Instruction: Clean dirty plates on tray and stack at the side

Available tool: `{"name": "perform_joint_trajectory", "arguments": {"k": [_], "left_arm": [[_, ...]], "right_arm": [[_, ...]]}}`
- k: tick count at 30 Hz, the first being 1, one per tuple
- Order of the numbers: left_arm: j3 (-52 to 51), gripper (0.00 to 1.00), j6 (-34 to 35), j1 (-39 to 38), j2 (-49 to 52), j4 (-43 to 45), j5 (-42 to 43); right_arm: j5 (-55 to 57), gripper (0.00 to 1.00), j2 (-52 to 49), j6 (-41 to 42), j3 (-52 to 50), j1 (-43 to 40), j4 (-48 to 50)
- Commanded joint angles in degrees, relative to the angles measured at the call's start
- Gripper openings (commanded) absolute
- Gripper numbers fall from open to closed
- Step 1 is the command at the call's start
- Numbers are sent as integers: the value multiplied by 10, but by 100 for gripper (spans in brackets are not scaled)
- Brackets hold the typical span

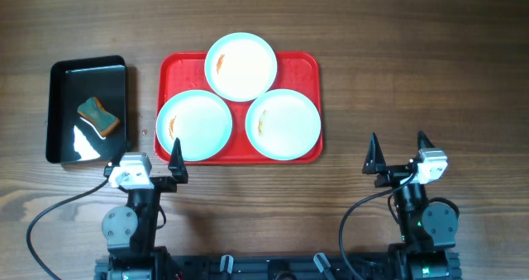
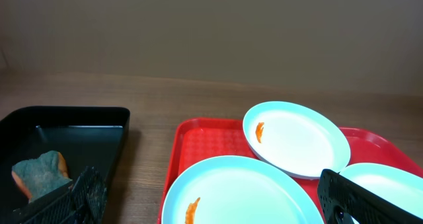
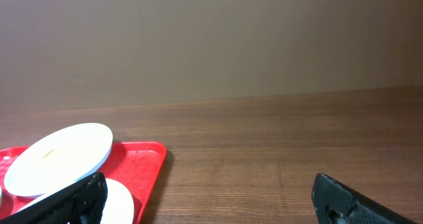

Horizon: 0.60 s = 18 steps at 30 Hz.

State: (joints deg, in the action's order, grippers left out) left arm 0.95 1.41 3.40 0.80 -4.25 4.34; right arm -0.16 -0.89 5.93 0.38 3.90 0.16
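Here, three plates sit on the red tray (image 1: 176,68) in the middle of the wooden tabletop (image 1: 413,49), set out in a triangle. The far plate (image 1: 240,66) reaches past the tray's far rim, and its near edge seems to lie over the rims of the two in front. The near-left plate (image 1: 194,125) and the near-right plate (image 1: 283,124) lie side by side, almost touching. Each plate carries a small orange smear towards its left side.

To the left of the red tray, a little apart from it, is a glossy black tray (image 1: 59,73), which holds a sponge (image 1: 98,116) with a green top and an orange underside.

The left fingers (image 1: 176,158) stand wide apart with nothing between them, just off the near-left corner of the red tray. One finger is beside the near-left plate's edge, the other by the near edge of the black tray. The right fingers (image 1: 374,156) are also spread wide and empty, over bare wood to the right of the red tray's near corner.
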Motion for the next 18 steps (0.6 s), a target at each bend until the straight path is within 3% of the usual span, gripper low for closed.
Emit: {"name": "perform_joint_trajectory", "arguments": {"k": [1, 11, 13, 18], "left_arm": [[-6, 100, 6, 2, -5, 2, -4], [-6, 100, 7, 2, -5, 2, 4], [-6, 100, 34, 2, -5, 9, 54], [-6, 100, 174, 2, -5, 19, 296]], "right_arm": [[-5, 100, 3, 5, -1, -2, 2], [-5, 100, 3, 5, -1, -2, 1], [-5, 100, 3, 5, -1, -2, 1], [-5, 100, 3, 5, -1, -2, 1]]}}
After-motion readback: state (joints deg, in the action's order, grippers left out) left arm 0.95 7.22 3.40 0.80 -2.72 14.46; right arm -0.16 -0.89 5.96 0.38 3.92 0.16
